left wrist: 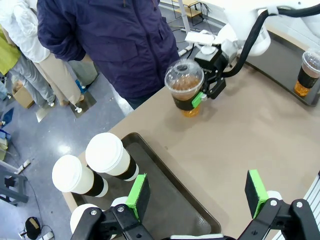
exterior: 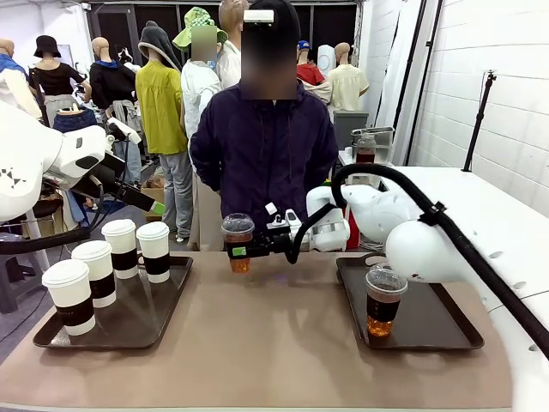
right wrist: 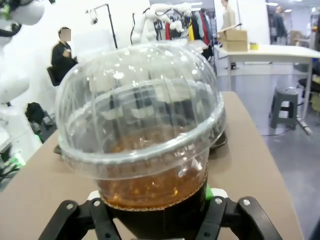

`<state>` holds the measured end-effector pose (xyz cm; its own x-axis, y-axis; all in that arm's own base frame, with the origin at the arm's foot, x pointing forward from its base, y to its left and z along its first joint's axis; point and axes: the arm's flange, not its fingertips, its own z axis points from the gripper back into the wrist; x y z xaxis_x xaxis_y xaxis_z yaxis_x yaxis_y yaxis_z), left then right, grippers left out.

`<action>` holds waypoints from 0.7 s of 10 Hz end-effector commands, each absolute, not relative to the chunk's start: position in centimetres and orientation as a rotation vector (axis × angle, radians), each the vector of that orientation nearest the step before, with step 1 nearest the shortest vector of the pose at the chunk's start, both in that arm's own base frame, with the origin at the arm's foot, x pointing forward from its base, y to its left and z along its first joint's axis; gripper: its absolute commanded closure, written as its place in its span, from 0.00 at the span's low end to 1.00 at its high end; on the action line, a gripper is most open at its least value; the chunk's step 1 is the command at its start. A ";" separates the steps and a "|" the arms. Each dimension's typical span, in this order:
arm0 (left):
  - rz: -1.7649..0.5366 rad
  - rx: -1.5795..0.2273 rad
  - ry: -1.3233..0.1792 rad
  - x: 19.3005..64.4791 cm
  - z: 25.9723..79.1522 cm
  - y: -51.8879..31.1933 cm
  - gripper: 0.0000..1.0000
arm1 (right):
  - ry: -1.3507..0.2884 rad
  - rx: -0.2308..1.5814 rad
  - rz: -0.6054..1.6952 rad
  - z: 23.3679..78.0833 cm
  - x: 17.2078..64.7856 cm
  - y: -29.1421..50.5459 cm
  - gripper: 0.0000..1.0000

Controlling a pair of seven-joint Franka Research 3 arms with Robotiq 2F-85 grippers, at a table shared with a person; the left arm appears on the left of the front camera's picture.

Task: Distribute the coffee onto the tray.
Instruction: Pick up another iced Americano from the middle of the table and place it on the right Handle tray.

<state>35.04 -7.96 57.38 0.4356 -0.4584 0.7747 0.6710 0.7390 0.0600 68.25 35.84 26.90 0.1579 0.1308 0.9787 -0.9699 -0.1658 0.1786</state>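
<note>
Iced coffee (exterior: 238, 243), label apparently unreadable

the right arm reaches from the right of the frame across to the centre, its hand (exterior: 243, 251) closed around a clear cup. the left hand (left wrist: 197, 192) hangs at the bottom of its wrist frame, fingers (left wrist: 138, 195) spread apart.
</note>
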 end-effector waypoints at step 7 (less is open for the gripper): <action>-0.714 -0.282 -0.866 35.0 57.4 -7.9 0.00 | -1.025 1.254 1.166 32.7 61.7 21.1 0.36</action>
